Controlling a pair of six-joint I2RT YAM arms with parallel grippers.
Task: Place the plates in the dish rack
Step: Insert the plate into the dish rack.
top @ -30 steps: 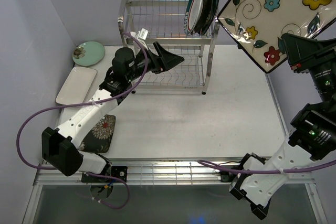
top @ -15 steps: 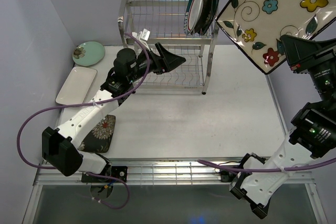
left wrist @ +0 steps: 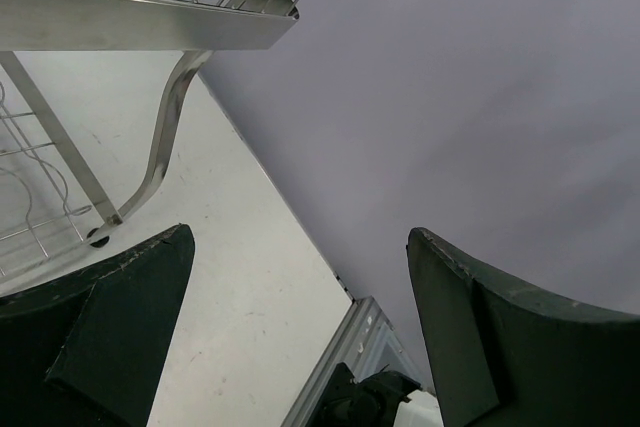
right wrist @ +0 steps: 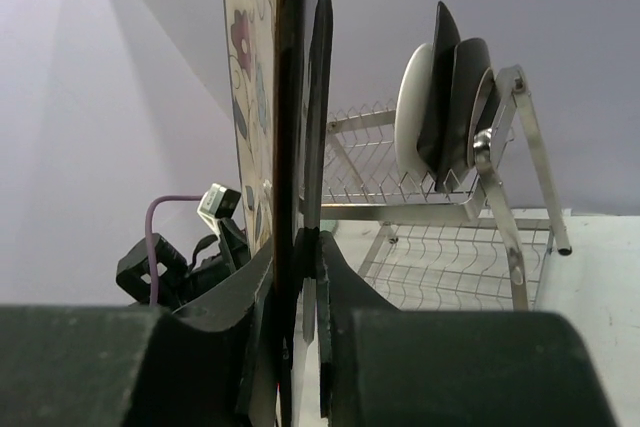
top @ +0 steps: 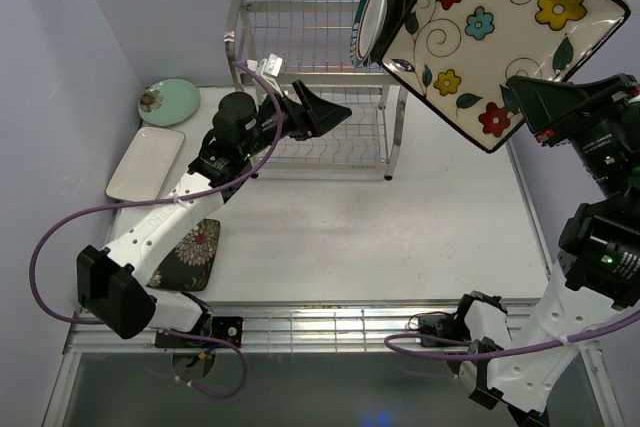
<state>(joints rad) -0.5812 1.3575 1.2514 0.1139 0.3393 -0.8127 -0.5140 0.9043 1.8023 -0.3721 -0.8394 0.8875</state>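
Observation:
My right gripper is shut on the lower edge of the cream flowered square plate, held high and tilted to the right of the steel dish rack. In the right wrist view the plate stands edge-on between my fingers. Three plates stand in the right end of the rack's top shelf, among them the round white teal-rimmed one. My left gripper is open and empty in front of the rack's lower shelf. A pale green round plate, a white rectangular plate and a dark floral square plate lie at the left.
The grey-white table runs from the rack to a metal rail at the near edge. Purple walls stand close on the left and behind the rack. The left arm lies across the dark floral plate.
My right gripper has carried the flowered plate to the left, so that it now overlaps the right end of the rack's top shelf in the top view. The left arm has barely moved.

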